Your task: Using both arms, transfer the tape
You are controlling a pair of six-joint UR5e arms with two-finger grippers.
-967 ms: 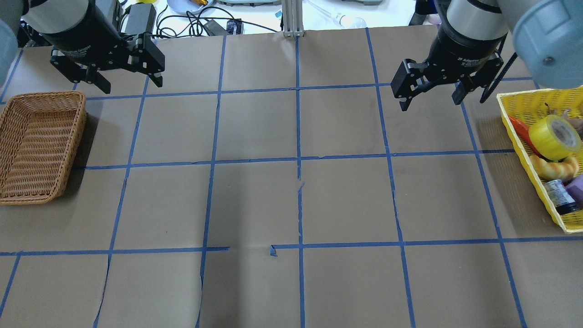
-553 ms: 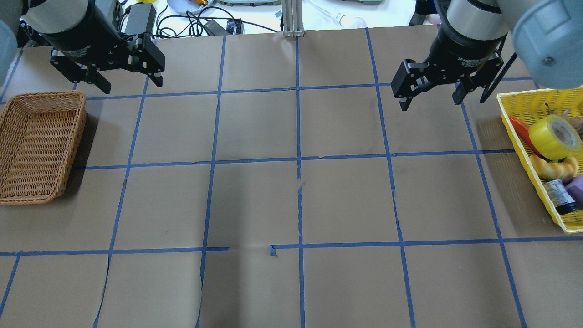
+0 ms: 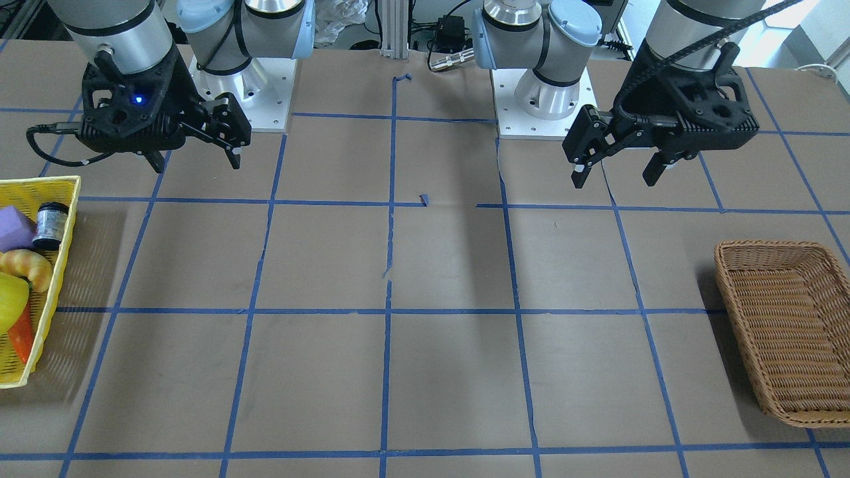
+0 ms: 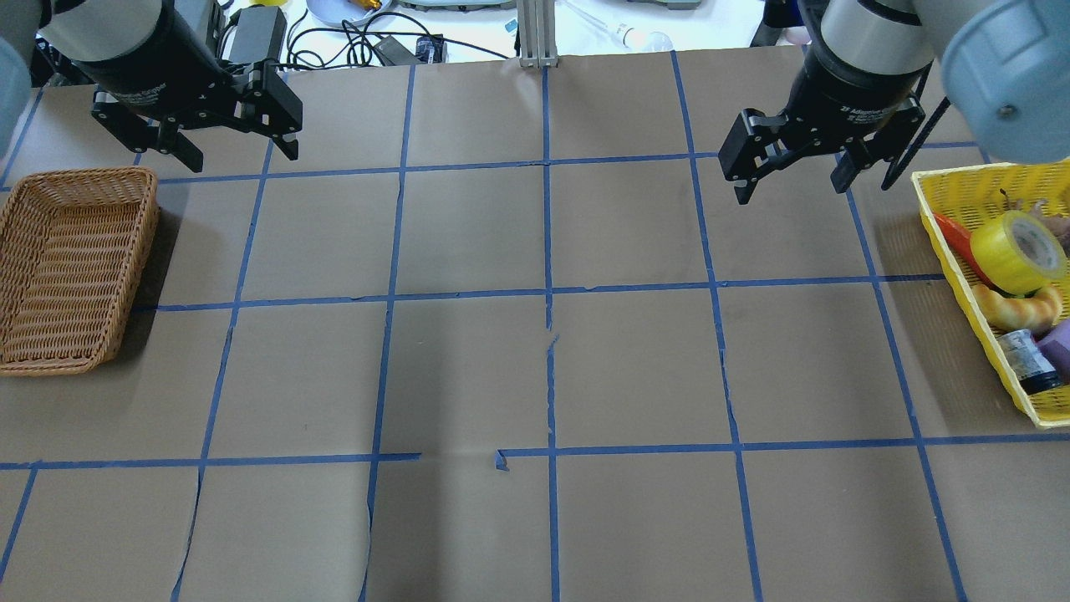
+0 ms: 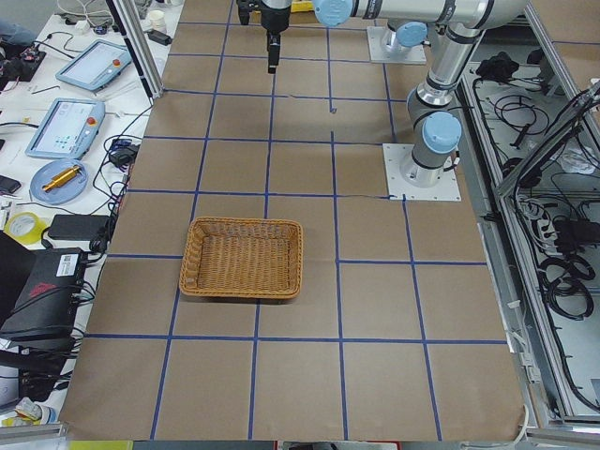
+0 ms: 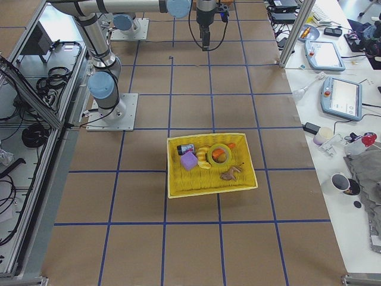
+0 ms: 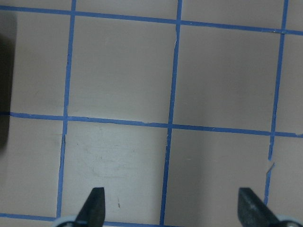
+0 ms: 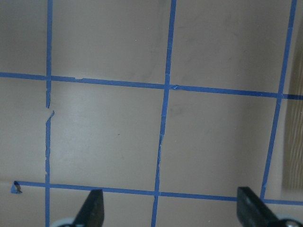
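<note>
1. The tape (image 4: 1017, 252) is a glossy yellow roll with a pale inner ring. It lies tilted in the yellow basket (image 4: 961, 188) at the table's right end, leaning on the other things there.
2. That basket is rectangular, made of plastic mesh with thin ribbed walls. It also holds a curved golden bread roll (image 4: 1020, 308), a small grey jar (image 4: 1026, 359) with a black cap, a purple block (image 4: 1057, 344) and an orange-red piece (image 4: 957, 238).
3. At the left end sits a woven wicker basket (image 4: 71, 267), brown, rectangular with rounded corners.
4. The table (image 4: 468, 368) is covered in matt brown paper, divided into squares by blue lines (image 4: 547, 251) that are torn in places.
5. The left arm (image 4: 125, 50) hangs over the far left squares. The left gripper (image 4: 244, 159) points down above the paper, beyond the wicker basket, with its jaws spread wide and holding nothing.
6. The right arm (image 4: 869, 42) hangs over the far right squares. The right gripper (image 4: 790, 192) is just beside the yellow basket's far corner, above the paper, apart from the tape, with its jaws also wide apart and empty.
</note>
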